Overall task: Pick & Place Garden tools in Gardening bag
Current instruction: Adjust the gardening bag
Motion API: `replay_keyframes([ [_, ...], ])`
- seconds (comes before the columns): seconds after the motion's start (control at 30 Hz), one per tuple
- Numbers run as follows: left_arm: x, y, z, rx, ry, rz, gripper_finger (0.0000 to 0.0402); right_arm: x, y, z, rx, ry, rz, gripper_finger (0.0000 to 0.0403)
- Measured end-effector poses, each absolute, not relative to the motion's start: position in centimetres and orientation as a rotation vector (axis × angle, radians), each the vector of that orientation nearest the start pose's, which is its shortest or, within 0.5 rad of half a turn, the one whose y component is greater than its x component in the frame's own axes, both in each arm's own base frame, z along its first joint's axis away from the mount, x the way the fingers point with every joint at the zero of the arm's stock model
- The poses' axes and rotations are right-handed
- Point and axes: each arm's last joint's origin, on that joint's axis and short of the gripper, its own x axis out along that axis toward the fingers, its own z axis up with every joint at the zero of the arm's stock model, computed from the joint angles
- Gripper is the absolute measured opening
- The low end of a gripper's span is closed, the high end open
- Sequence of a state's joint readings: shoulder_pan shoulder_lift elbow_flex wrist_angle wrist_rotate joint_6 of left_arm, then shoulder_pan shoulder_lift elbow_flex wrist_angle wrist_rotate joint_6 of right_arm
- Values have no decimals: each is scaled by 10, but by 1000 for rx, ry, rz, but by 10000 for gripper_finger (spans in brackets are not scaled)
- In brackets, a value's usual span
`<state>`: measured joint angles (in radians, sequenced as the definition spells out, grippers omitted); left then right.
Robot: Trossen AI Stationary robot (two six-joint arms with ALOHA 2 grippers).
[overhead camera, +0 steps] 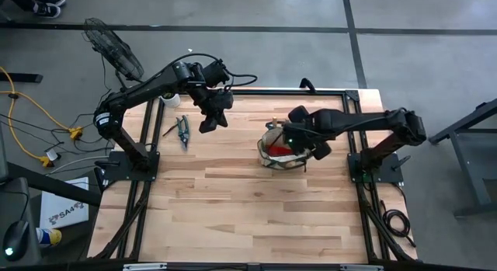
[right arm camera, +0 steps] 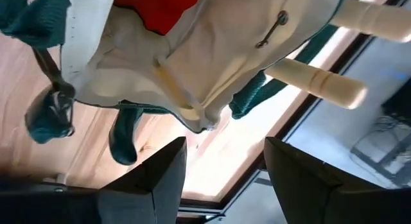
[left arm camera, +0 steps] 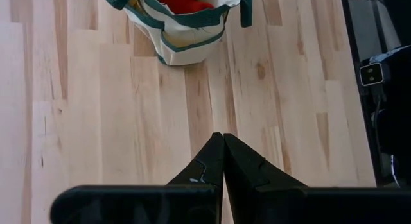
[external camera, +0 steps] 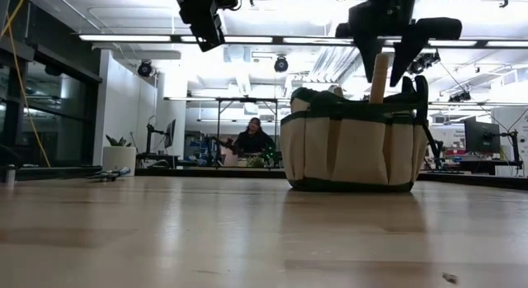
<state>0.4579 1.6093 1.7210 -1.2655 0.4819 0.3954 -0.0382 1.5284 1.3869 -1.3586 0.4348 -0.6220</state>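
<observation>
Just below the open right tool [external camera: 388, 69], the wooden handle [external camera: 379, 77] stands in the bag [external camera: 351, 148].

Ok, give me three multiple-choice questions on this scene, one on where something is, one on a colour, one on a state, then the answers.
1. Where do the pruning shears lie?
A. inside the gardening bag
B. on the table near the left arm's base
C. in the right hand

2. What colour is the glove in the gardening bag?
A. red
B. blue
C. yellow

3. How is the right hand?
A. shut on a trowel
B. shut on the bag's handle
C. open above the bag

Answers: 1 B, the high view shows them on the wood, apart from the bag. 2 A, red shows inside in the left wrist view. 3 C, its fingers stand apart, holding nothing.
</observation>
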Motion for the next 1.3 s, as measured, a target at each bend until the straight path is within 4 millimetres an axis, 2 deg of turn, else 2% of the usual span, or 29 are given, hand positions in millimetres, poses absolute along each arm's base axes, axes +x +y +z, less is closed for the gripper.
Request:
replay_keyframes([
  [0.17,279,123,369,-161,994,-219,0,260,-14,306,-804,1534,72,201],
  [0.37,279,123,369,-168,995,-215,0,255,-9,313,-698,1485,-39,201],
  [0.7,279,123,369,-185,1005,-191,0,242,-8,327,-262,1324,-445,201],
  [0.9,277,125,367,-180,1055,-115,0,231,-9,337,18,1188,-642,201],
  [1.13,277,125,364,-199,1075,-85,0,217,-9,350,240,1046,-756,201],
  [1.3,276,125,343,-238,1149,-67,0,208,-9,357,336,971,-794,201],
])
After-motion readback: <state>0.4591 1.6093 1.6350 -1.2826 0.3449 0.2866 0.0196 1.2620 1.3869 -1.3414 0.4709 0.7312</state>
